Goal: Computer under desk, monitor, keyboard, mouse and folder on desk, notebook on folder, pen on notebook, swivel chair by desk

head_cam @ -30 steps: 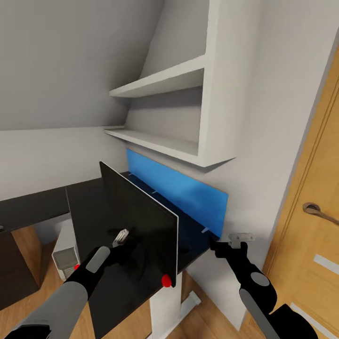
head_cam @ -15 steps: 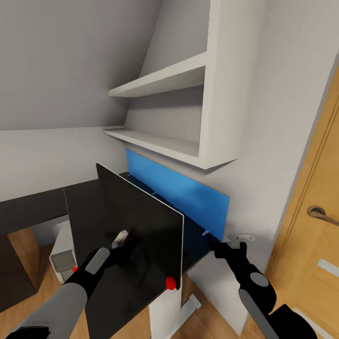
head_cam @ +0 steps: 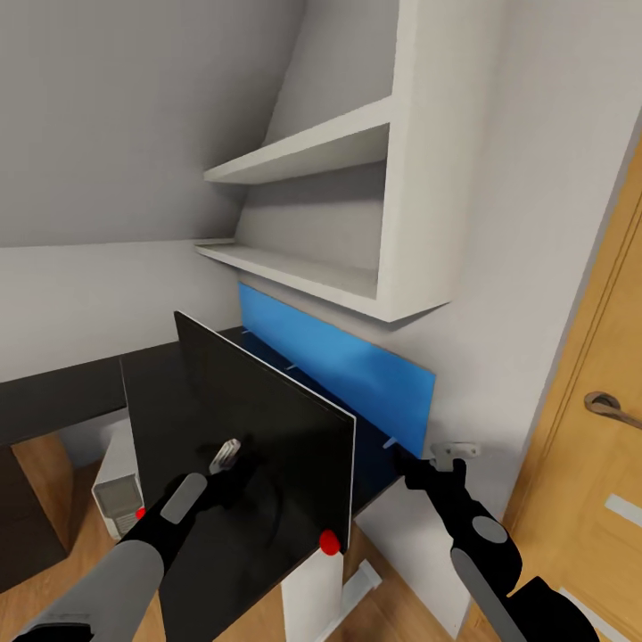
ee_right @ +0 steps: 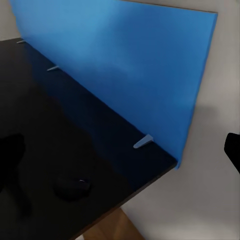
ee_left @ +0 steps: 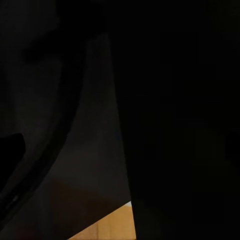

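Black flat monitor (head_cam: 259, 437) stands upright on the glossy tabletop (head_cam: 80, 392); whether either tool (head_cam: 227, 456) grips cannot be told.

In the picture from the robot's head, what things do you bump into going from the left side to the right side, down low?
computer → left gripper → red dot on the monitor → right gripper → door handle
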Controlling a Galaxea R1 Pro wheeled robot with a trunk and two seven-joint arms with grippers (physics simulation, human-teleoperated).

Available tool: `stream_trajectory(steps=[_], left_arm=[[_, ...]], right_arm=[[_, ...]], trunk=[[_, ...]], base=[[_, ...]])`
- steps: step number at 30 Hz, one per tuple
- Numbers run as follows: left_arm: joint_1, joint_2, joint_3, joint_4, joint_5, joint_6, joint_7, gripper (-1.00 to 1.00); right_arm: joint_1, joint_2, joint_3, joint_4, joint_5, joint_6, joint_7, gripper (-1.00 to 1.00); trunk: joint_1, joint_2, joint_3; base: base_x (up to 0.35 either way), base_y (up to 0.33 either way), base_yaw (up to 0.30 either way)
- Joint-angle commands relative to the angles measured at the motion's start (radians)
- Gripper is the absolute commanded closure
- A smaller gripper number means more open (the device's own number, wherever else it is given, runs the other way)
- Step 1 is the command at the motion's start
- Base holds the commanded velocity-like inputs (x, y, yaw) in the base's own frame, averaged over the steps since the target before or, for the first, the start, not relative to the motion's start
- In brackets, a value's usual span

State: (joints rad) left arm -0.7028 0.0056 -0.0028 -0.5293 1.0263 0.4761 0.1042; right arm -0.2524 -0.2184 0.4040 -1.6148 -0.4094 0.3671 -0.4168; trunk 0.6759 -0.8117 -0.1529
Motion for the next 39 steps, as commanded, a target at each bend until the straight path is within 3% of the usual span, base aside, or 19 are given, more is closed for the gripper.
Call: stream_trajectory(steps=[1, 10, 14, 19, 20, 24, 25, 28, 29, 36, 39], left_arm=[[0.0, 0.0, 0.0, -0.002, 0.011, 0.004, 0.009, -1.0], [0.02, 0.003, -0.001, -0.013, 0.01, -0.015, 0.005, -1.0], [0.052, 0.007, 0.0, -0.068, 0.01, -0.032, 0.005, -1.0], [0.151, 0.016, 0.001, -0.249, 0.004, -0.037, 0.013, -1.0], [0.193, 0.023, 0.001, -0.328, 0.002, -0.037, 0.016, -1.0], [0.28, 0.04, 0.006, -0.484, 0.0, -0.036, 0.02, -1.0], [0.32, 0.048, 0.014, -0.552, 0.001, -0.036, 0.021, -1.0], [0.376, 0.059, 0.039, -0.639, 0.003, -0.036, 0.021, -1.0], [0.41, 0.064, 0.064, -0.691, 0.005, -0.035, 0.022, -1.0], [0.568, 0.073, 0.167, -0.928, 0.001, -0.028, 0.023, -1.0], [0.652, 0.074, 0.255, -1.015, 0.0, -0.028, 0.02, -1.0]], right_arm=[[-0.001, -0.001, 0.003, -0.002, -0.008, 0.003, -0.01, -1.0], [-0.007, 0.008, -0.001, -0.001, -0.012, 0.006, -0.011, -1.0], [-0.026, 0.01, -0.011, -0.001, -0.022, 0.053, -0.012, -1.0], [-0.051, 0.019, -0.04, 0.006, -0.031, 0.126, -0.013, -1.0], [-0.062, 0.029, -0.057, 0.01, -0.034, 0.136, -0.014, -1.0], [-0.074, 0.062, -0.117, 0.018, -0.048, 0.147, -0.013, -1.0], [-0.077, 0.082, -0.149, 0.024, -0.06, 0.15, -0.013, -1.0], [-0.079, 0.105, -0.183, 0.035, -0.076, 0.153, -0.012, -1.0], [-0.08, 0.114, -0.197, 0.041, -0.086, 0.154, -0.01, -1.0], [-0.082, 0.127, -0.228, 0.054, -0.158, 0.162, -0.01, -1.0], [-0.085, 0.13, -0.262, 0.057, -0.23, 0.177, -0.017, -1.0]], trunk=[[0.0, -0.001, -0.002], [0.0, -0.001, -0.002], [0.0, -0.001, -0.002], [0.0, -0.001, -0.002], [0.0, -0.001, -0.002], [0.0, -0.001, -0.002], [0.0, -0.001, -0.002], [0.0, -0.001, -0.002], [0.0, -0.001, -0.002], [0.0, -0.001, -0.002], [0.0, -0.001, -0.002]], base=[[0.001, 0.0, 0.0], [-0.001, 0.0, 0.0], [-0.093, 0.0, 0.0], [-0.259, -0.017, 0.0], [-0.312, -0.055, 0.0], [-0.324, -0.07, 0.0], [-0.333, -0.078, 0.0], [-0.322, -0.056, 0.0], [-0.209, -0.028, 0.0], [-0.084, -0.011, 0.0], [-0.018, -0.002, 0.0]])
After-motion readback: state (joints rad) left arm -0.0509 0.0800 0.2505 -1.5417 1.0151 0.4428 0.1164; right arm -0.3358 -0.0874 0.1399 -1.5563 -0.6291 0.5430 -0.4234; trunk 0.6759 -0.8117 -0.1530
